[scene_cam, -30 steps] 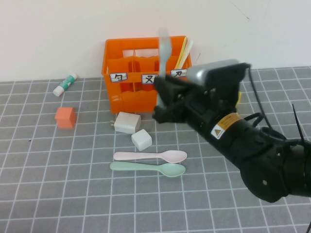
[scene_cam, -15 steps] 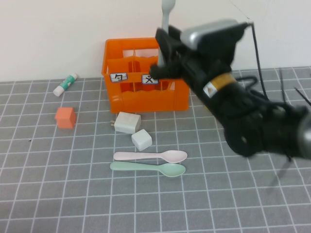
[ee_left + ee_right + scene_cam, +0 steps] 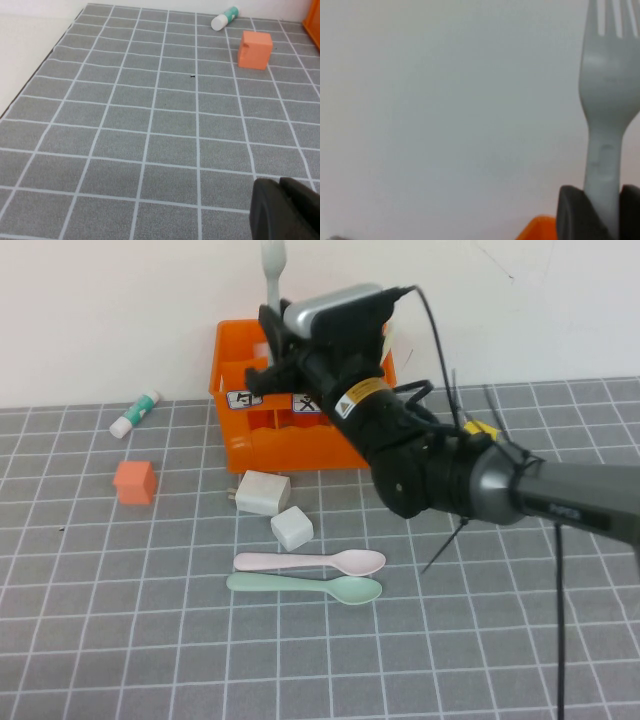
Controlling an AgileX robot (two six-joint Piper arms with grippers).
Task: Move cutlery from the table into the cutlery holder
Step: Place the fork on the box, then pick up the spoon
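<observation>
My right gripper (image 3: 271,332) hovers over the left rear part of the orange cutlery holder (image 3: 268,447), shut on a grey fork (image 3: 272,264) that stands upright, tines up. In the right wrist view the fork (image 3: 607,95) rises between the two dark fingers (image 3: 572,212) of the right gripper (image 3: 601,202), with an orange corner of the holder (image 3: 537,227) below. A pale pink spoon (image 3: 310,562) and a mint-green spoon (image 3: 305,589) lie side by side on the table (image 3: 120,640), in front of the holder. My left gripper (image 3: 282,210) is shut and empty, low over bare table.
Two white blocks (image 3: 262,492) (image 3: 291,528) sit between the holder and the spoons. An orange cube (image 3: 134,482) (image 3: 255,49) and a glue stick (image 3: 135,414) (image 3: 224,18) lie at the left. The white wall rises just behind the holder.
My right arm has swung left across the top of the holder, carrying the upright fork from its right side to its left rear part. The spoons and blocks have not moved.
</observation>
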